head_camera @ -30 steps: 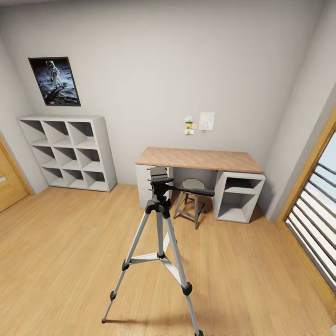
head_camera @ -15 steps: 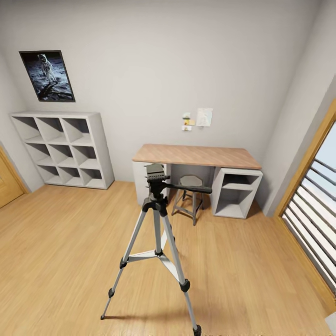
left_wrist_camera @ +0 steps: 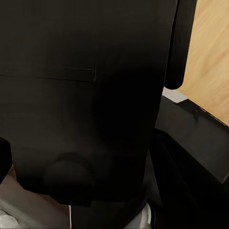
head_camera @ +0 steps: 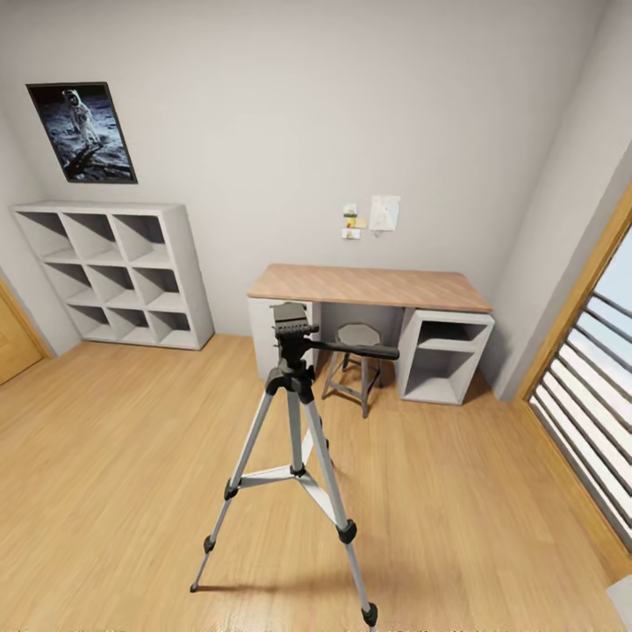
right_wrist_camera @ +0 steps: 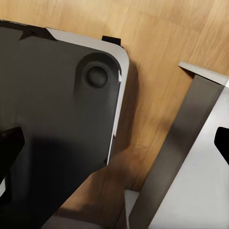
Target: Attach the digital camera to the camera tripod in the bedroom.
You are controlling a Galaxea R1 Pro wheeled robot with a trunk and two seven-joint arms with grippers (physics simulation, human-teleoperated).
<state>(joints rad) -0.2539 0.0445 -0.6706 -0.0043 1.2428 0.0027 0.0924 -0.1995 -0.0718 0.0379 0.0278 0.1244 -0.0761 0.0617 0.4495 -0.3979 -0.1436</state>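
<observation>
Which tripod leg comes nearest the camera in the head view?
The tripod's right-hand front leg, whose black foot sits lowest in the picture. The left leg's foot ends higher up, and the third leg is mostly hidden behind.

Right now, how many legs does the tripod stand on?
3. The camera tripod has one leg reaching toward the left, one leg toward the right and near the view's lower edge, and one mostly hidden behind the middle column, toward the desk.
</observation>
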